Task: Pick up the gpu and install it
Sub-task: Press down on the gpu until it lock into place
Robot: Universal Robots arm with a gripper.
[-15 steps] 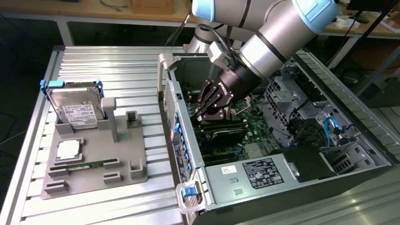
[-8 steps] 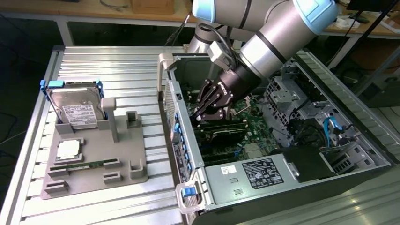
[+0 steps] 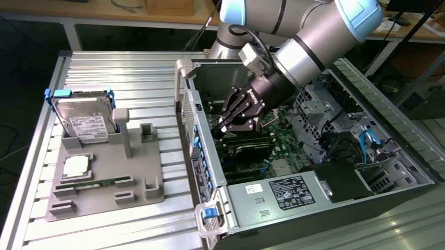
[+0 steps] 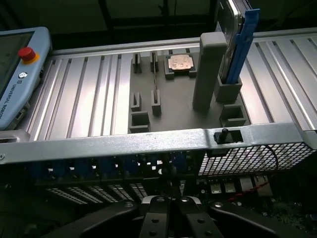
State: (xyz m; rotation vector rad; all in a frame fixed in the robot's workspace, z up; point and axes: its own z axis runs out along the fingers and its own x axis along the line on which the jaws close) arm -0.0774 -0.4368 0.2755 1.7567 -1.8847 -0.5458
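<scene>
While your gripper reaches down inside the open case, its fingers are clenched together, and you cannot tell whether they pinch anything. Your gpu lies just under the gripper, down on the motherboard near the case's rear wall, touching or almost touching the fingertips. On the exterior view's left, the grey tray carries the hard drive upright at its far end, a cpu and a memory stick
</scene>
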